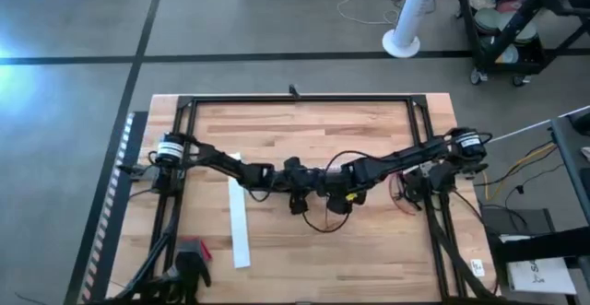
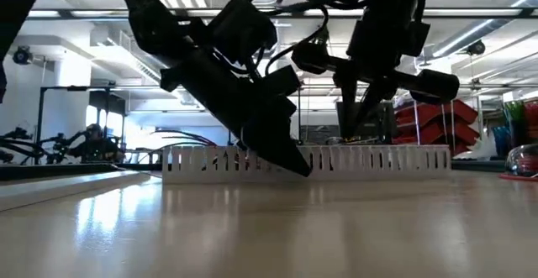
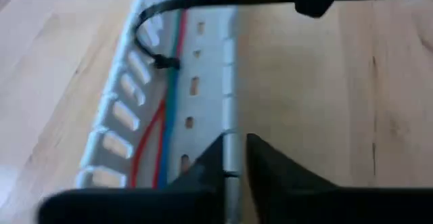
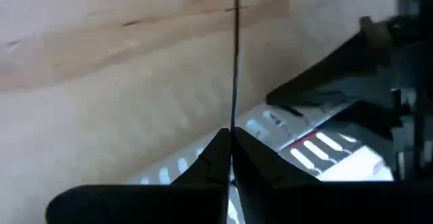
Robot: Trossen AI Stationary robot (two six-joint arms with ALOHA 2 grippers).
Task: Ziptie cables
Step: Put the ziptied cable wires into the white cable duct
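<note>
Both arms are meeting over the middle of the wooden tabletop point(image 1: 369, 240). The cables point(image 3: 164, 126), red and blue-green wires here, are lying inside a white slotted cable duct point(image 3: 135, 68) on the tabletop. A black zip tie point(image 3: 152, 28) is looping around them. The left gripper point(image 3: 233, 158) is sitting on the duct's side wall, its jaws gripping that wall. The right gripper point(image 4: 231, 143) is pinching the thin black tail of the zip tie, its jaws pressed together on it, just above the duct.
</note>
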